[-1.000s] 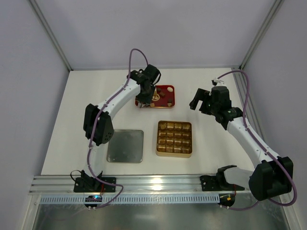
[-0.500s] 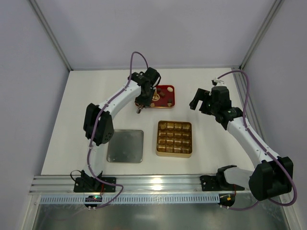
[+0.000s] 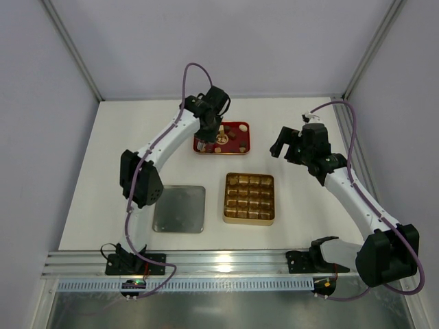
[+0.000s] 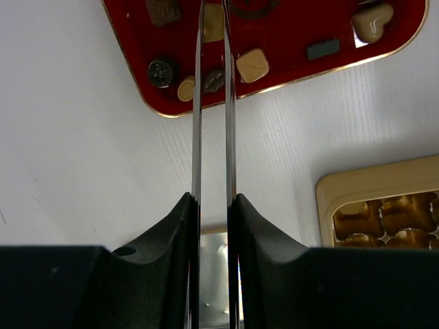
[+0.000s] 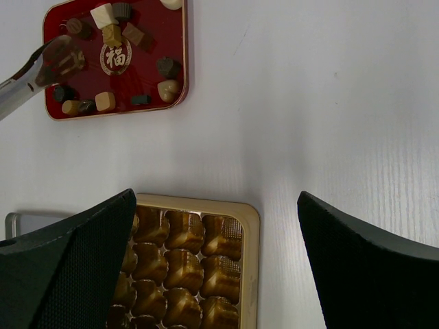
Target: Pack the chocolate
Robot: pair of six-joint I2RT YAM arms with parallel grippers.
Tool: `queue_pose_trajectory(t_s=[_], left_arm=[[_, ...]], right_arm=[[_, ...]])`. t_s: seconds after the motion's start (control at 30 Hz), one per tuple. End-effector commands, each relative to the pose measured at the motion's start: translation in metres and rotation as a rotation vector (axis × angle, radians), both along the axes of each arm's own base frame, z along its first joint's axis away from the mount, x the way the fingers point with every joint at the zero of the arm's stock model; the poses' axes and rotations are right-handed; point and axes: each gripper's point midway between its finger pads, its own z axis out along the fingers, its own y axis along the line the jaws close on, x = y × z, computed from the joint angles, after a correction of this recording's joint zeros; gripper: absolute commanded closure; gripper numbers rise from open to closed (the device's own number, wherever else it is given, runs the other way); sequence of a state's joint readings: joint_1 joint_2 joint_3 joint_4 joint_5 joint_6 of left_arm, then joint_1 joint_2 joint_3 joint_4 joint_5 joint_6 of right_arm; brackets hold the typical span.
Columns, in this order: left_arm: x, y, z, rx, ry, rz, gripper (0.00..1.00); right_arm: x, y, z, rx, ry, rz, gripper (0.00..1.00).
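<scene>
Left fingers (image 4: 197, 137) block red tray's left part; bare table (image 3: 236, 163) between it and gold tray (image 3: 250, 221) passable.

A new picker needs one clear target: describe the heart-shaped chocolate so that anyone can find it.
Find the red tray beyond the gold tray. Along its edge nearest the right arm, by the near corner, lies the heart-shaped chocolate: the only cream-coloured heart, with darker pieces beside it.

Bright, even light is thrown from overhead, and the white table (image 3: 103, 171) is left nearly shadowless; only faint, soft grey shadows are seen on it. Glare is caught on the metal rail (image 3: 226, 260), and glints are picked up on the gold tray (image 5: 250, 226). In both wrist views the near black fingers (image 5: 363, 267) are kept sharp, as is the table.
</scene>
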State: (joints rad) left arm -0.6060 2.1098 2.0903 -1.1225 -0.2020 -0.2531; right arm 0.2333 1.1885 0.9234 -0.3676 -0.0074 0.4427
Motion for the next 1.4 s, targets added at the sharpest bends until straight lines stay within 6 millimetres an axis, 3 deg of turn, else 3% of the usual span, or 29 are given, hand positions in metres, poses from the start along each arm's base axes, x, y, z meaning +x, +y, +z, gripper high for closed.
queue_pose_trajectory(t_s=[0.0,0.23,0.63,1.0,1.37], left_arm=[[0.005,0.003,0.029,-0.022,-0.058,0.002,0.75],[-0.012,-0.003,0.051,-0.084,-0.061,-0.012,0.75],[-0.086,-0.041,0.082,-0.161,-0.08,-0.118,0.74],[-0.15,-0.076,0.073,-0.19,-0.027,-0.217,0.73],[-0.177,-0.089,0.056,-0.185,0.021,-0.257,0.72]], right_arm=[[0.006,0.002,0.018,0.006,-0.058,0.009,0.0],[0.007,0.001,0.018,0.005,-0.056,0.006,0.0],[0.007,0.001,0.022,0.004,-0.058,0.003,0.0],[0.005,-0.006,0.02,-0.013,-0.056,-0.025,0.0],[0.005,-0.005,0.016,-0.013,-0.048,-0.024,0.0]])
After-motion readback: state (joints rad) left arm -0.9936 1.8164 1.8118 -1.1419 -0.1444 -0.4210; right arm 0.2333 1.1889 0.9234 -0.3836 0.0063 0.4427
